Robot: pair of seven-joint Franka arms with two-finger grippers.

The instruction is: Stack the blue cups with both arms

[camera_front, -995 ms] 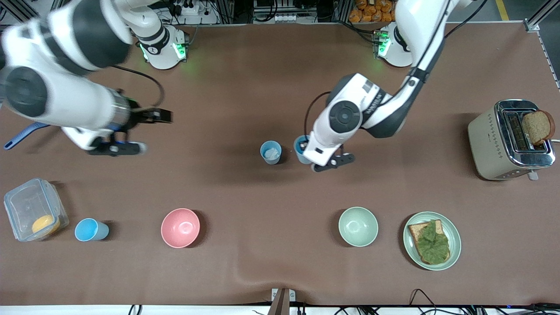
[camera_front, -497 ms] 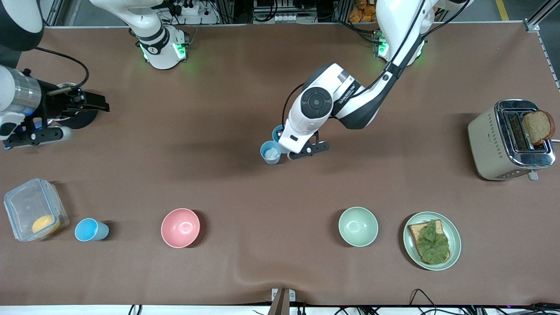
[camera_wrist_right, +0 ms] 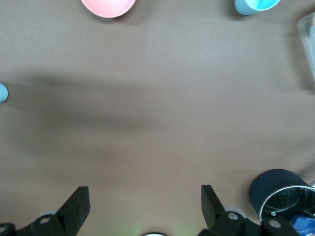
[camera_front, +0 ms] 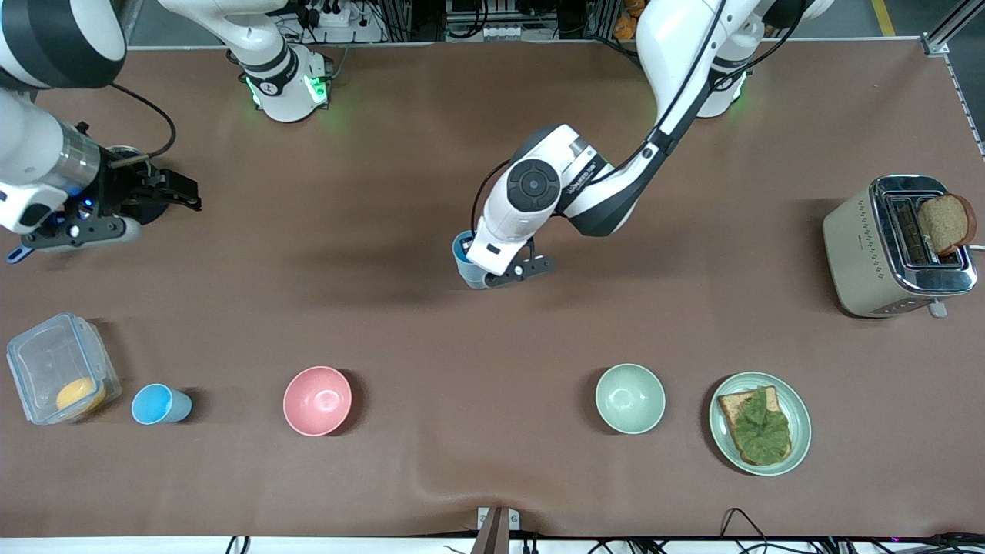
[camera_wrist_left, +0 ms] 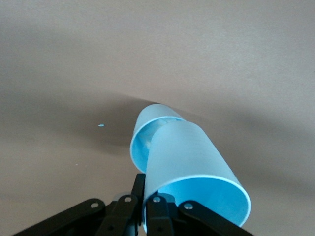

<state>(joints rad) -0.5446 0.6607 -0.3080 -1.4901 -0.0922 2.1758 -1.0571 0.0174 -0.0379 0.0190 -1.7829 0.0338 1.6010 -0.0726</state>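
My left gripper [camera_front: 481,265] is shut on the rim of a light-blue cup [camera_front: 462,248], one finger inside and one outside. In the left wrist view the held cup [camera_wrist_left: 192,167] is tilted and its base dips into the mouth of a second blue cup [camera_wrist_left: 140,140] standing mid-table [camera_front: 473,278]. A third blue cup [camera_front: 158,405] stands near the front camera at the right arm's end; it also shows in the right wrist view [camera_wrist_right: 256,5]. My right gripper [camera_front: 158,196] is open and empty [camera_wrist_right: 143,209], up over bare table beside a dark pot.
A dark blue pot [camera_wrist_right: 278,196] sits under the right hand. A clear lidded box [camera_front: 58,369], pink bowl [camera_front: 317,400], pale green bowl [camera_front: 629,398] and plate with lettuce toast [camera_front: 800,419] line the near side. A toaster [camera_front: 885,254] stands at the left arm's end.
My left gripper has carried its blue cup toward the right arm's end, from beside the standing cup to over and into its mouth. The right arm swung out to its end of the table.
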